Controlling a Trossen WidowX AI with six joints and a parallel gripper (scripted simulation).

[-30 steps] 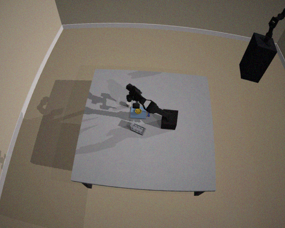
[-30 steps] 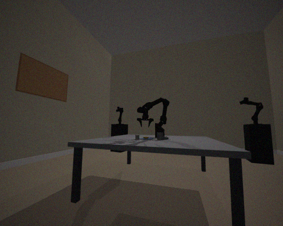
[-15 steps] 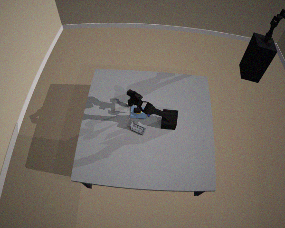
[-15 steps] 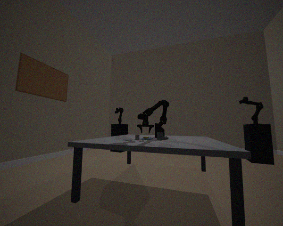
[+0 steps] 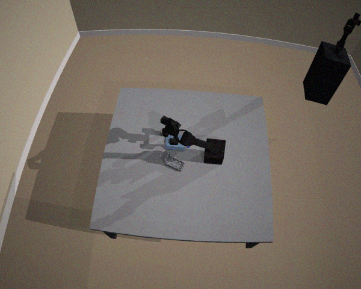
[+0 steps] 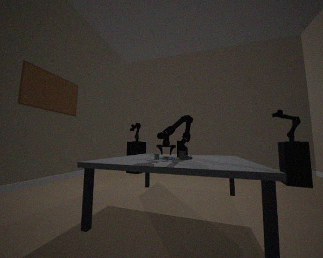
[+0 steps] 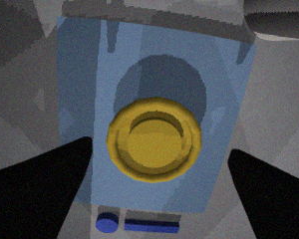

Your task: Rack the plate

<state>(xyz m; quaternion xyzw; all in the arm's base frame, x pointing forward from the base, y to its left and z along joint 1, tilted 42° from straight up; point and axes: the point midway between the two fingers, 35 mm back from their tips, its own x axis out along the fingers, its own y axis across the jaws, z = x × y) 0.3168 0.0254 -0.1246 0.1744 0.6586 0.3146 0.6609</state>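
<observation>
The yellow plate (image 7: 151,141) (image 6: 166,157) lies flat, rim up, on the blue board (image 7: 216,75) (image 5: 175,148). My gripper (image 7: 162,150) (image 6: 166,154) is open and empty, pointing down just above the plate. In the wrist view one finger is at each side of the plate, with a gap on both sides. The arm hides the plate in the top view. The grey dish rack (image 5: 174,162) (image 6: 182,154) stands on the table beside the board, with its tall end panel up; it is outside the wrist view.
A blue disc (image 7: 107,222) and a blue bar (image 7: 151,227) lie by the board's near edge. A pale cylinder (image 7: 278,24) (image 6: 156,156) stands off the board's far corner. The arm's black base (image 5: 215,151) is on the table (image 5: 205,201). Other arms stand on pedestals away from the table.
</observation>
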